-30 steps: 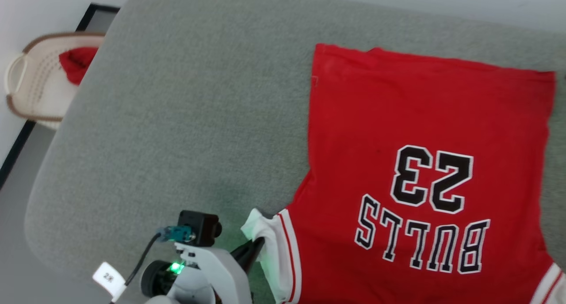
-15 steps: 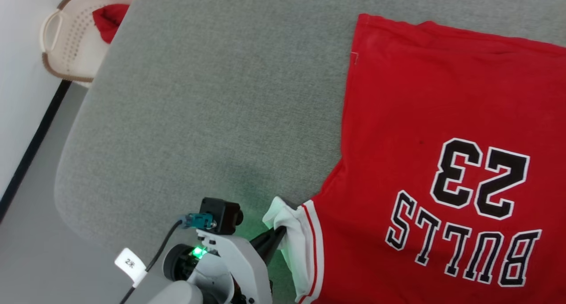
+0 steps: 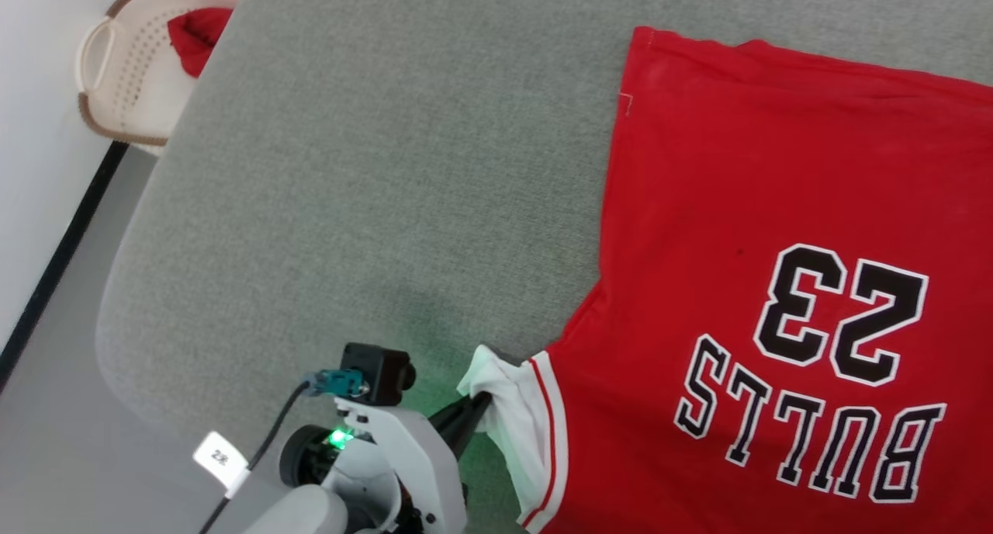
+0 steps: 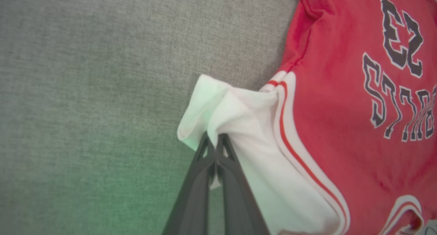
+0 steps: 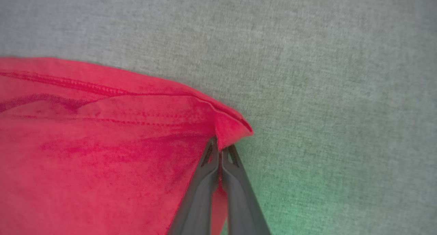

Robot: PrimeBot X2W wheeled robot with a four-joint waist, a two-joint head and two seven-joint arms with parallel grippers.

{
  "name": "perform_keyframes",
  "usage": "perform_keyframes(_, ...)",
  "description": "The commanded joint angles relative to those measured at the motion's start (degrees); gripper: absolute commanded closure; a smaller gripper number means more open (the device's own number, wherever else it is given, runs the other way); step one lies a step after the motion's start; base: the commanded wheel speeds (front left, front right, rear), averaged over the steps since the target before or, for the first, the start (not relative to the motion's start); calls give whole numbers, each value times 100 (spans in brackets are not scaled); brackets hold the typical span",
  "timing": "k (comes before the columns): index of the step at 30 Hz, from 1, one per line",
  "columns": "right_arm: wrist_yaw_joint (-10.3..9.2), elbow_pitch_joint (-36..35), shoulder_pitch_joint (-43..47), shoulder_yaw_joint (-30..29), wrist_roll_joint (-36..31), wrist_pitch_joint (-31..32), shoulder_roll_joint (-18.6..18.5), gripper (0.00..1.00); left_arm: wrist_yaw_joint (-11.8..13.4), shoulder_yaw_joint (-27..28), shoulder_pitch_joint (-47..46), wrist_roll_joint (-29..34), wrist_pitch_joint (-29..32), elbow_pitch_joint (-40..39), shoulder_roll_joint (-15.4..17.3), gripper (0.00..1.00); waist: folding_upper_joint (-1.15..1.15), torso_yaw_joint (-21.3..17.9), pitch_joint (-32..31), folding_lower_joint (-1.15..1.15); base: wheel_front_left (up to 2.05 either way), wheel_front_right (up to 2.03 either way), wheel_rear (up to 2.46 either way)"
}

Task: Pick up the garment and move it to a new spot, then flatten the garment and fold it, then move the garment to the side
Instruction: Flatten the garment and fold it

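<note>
I was driving the robot from far away, and this is what I saw. The biggest thing was the grey soft table (image 3: 349, 169) with round corners. The red shirt (image 3: 776, 169) lay spread out flat on the right part of it. The shirt ran off the picture on the right and at the bottom. The black word "BULLS" and the number 23 on it were upside down from the head camera. The left side of the table was bare grey cloth.

Past the far left corner of the table stood a cream basket (image 3: 116, 76) with a brown rim. A small red cloth (image 3: 195, 39) lay inside it, partly hidden by the table edge.

At the bottom of the head view was my pale left arm (image 3: 388, 464), with a little black camera (image 3: 376, 371) on top and a green light (image 3: 336, 438) on. A white tag (image 3: 221, 460) hung on its cable.

The left gripper (image 3: 482, 400) was at the white sleeve (image 4: 245, 125), near the front edge of the table. Its two dark fingers were pressed tight together, with a bit of white cloth pinched between them. The sleeve was bunched up around the tips.

The right gripper (image 5: 220, 144) was at a red corner of the shirt, by the sewn edge. Its fingers were squeezed together too, with red cloth caught between them. That corner was folded up a little above the grey table.
</note>
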Motion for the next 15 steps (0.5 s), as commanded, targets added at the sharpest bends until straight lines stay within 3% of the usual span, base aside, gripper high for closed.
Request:
perform_keyframes(1, -4, 117, 234, 110, -30, 52, 109, 100, 6, 55, 22, -36, -40, 25, 52, 100, 0, -150, -140, 0, 0, 0, 0)
perform_keyframes(11, -4, -653, 513, 617, 654, 155, 102, 100, 146, 221, 212, -75, -64, -14, 319, 100, 0, -644, -610, 0, 0, 0, 0)
perform_keyframes(15, -4, -1447, 1116, 953, 1208, 212, -92, 100, 234, 300, 350, -111, -56, -90, 470, 100, 0, -929, -853, 0, 0, 0, 0)
